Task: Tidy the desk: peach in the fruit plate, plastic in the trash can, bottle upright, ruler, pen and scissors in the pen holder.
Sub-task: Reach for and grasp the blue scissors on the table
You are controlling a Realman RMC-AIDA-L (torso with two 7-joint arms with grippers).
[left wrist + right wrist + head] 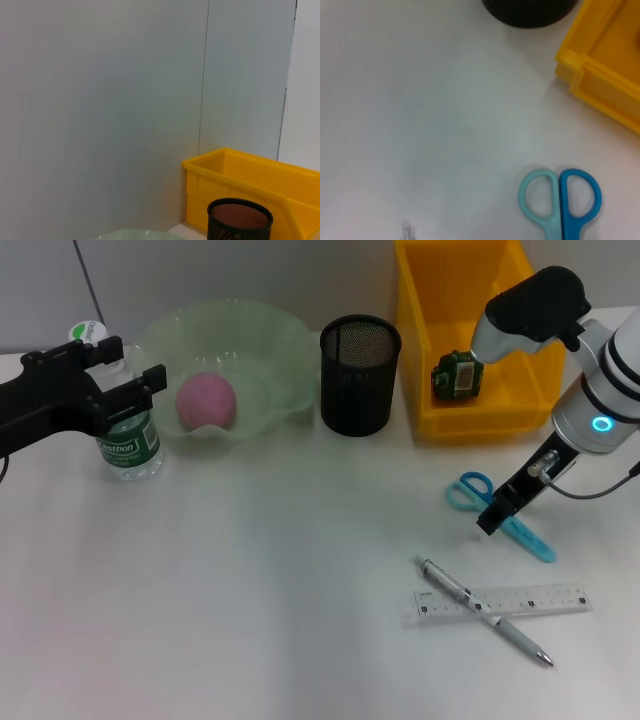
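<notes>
So the peach (206, 400) sat in the fruit plate (270, 345) and the bottle (128, 440) stood upright, left gripper (140, 390) open above the table. Scissors (500, 512), pen (485, 613), ruler (503, 604) weren't in the pen holder (359, 375) yet; right gripper (492, 520) hovered over the scissors, couldn't tell its fingers.

Things on the table

The peach (206, 399) sits in the plate (275, 350), bottle (128, 440) to its left, holder (359, 375) to its right. Pen (484, 612) lies across ruler (540, 600), scissors (500, 512) behind them.
</notes>
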